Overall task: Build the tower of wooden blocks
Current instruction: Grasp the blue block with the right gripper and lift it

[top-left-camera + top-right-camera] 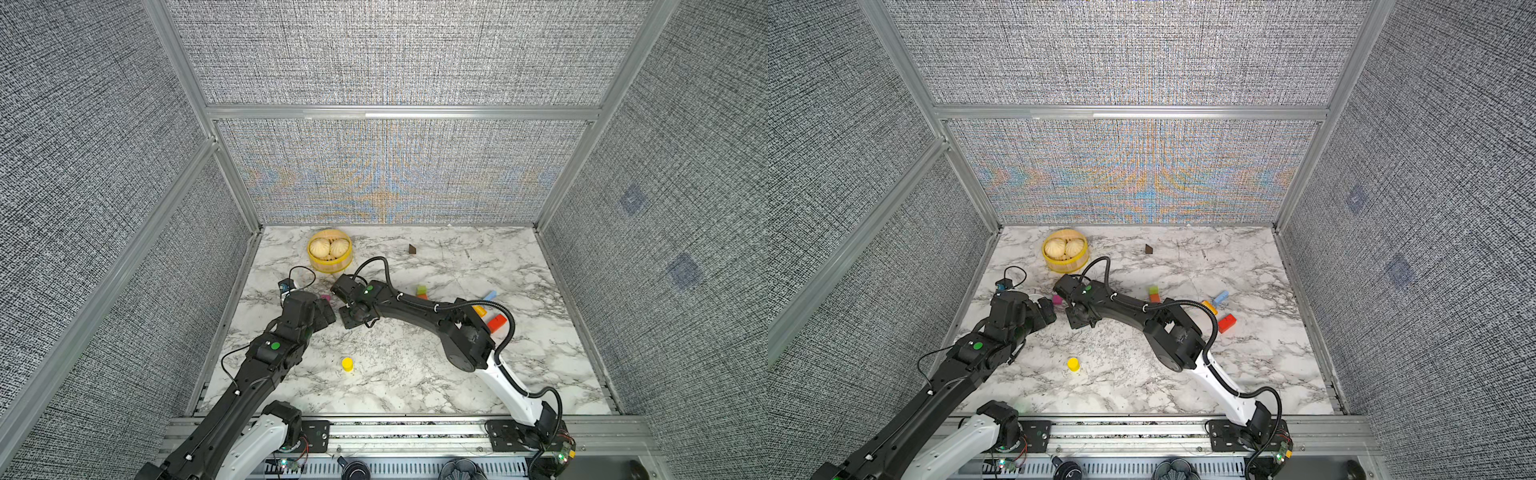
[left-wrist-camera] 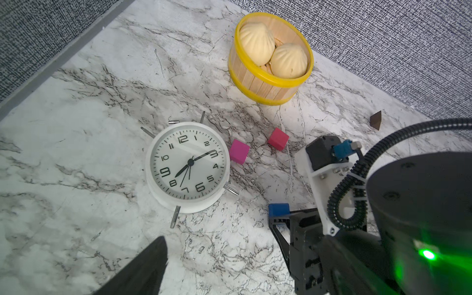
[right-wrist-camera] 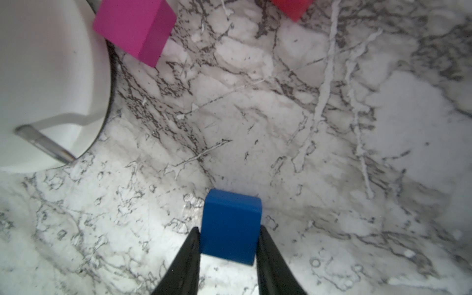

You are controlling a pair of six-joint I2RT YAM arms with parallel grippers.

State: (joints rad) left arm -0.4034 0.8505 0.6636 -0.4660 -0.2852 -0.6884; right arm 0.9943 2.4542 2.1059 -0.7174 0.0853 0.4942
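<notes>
The right gripper (image 3: 229, 228) is clamping the blue cube (image 3: 232, 217) at the lower middle of the right wrist view. Its black fingers (image 3: 189, 255) are pressing the two side faces, and the cube appears to be resting on the marble table (image 3: 332, 153). The fingertips are only catching the near part of the cube, and the far part is sticking out past them. The lift is therefore best done straight up and slowly, keeping the cube level so it is not pivoting in the grip.

The magenta cube (image 3: 135, 28) is sitting right against the white alarm clock (image 3: 46, 76) at the upper left. The red cube (image 3: 293, 7), at the top edge, is standing clear, so it looks like the easier base to set down on squarely. The release should wait until the faces are lying flush.

The left gripper (image 1: 325, 311), left of centre in a top view, is standing wide apart and empty, and should be staying out of the carrying path.
</notes>
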